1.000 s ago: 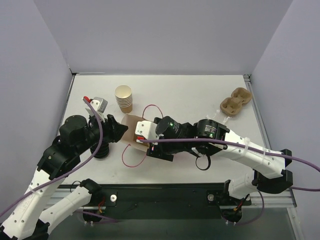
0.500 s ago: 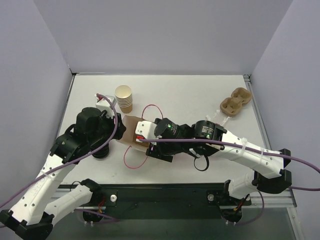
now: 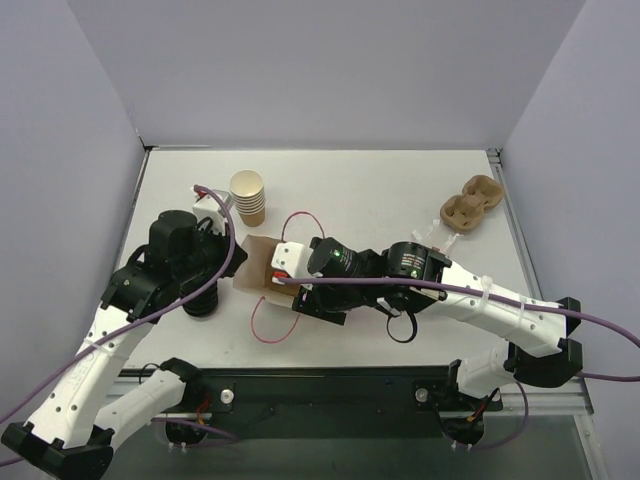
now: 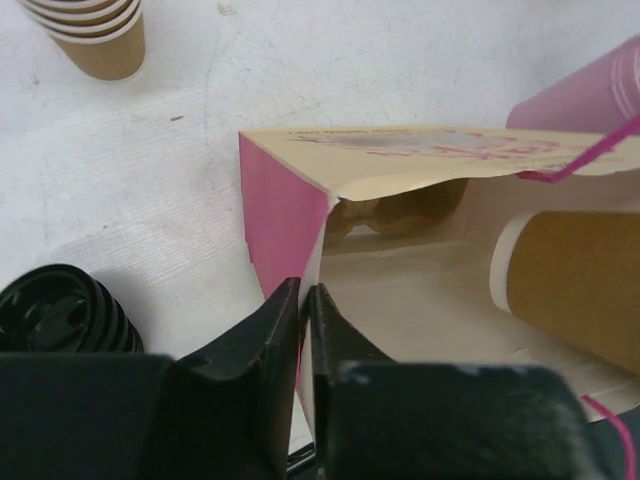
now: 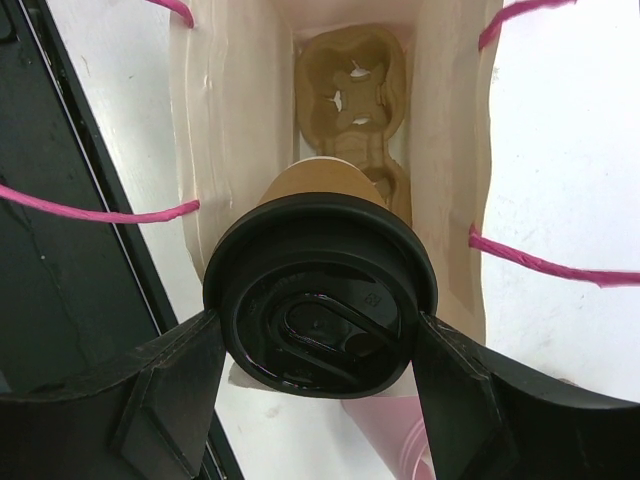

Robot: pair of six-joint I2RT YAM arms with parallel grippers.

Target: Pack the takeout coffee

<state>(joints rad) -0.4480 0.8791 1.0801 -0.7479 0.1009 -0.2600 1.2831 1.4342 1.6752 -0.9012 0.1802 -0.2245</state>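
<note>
The paper bag (image 3: pixel 255 265) stands upright with pink handles; its pink side shows in the left wrist view (image 4: pixel 275 215). My left gripper (image 3: pixel 228 268) is shut on the bag's edge, seen close in the left wrist view (image 4: pixel 303 300). My right gripper (image 3: pixel 290 283) is shut on the takeout coffee (image 5: pixel 320 295), a tan cup with a black lid, holding it by the lid at the bag's mouth, the cup body inside. Its gripper (image 5: pixel 318 322) shows in the right wrist view. The cup body also shows inside the bag (image 4: pixel 570 290). A cup carrier (image 5: pixel 350 90) lies at the bag's bottom.
A stack of lidless tan cups (image 3: pixel 247 197) stands behind the bag. A stack of black lids (image 3: pixel 203 300) sits left of the bag. A second cup carrier (image 3: pixel 471 205) lies at the far right. A pink cup (image 4: pixel 590 95) lies beside the bag.
My left arm has lowered and turned its wrist over the bag's left edge. The bag and my right gripper with the coffee have shifted slightly to the left.
</note>
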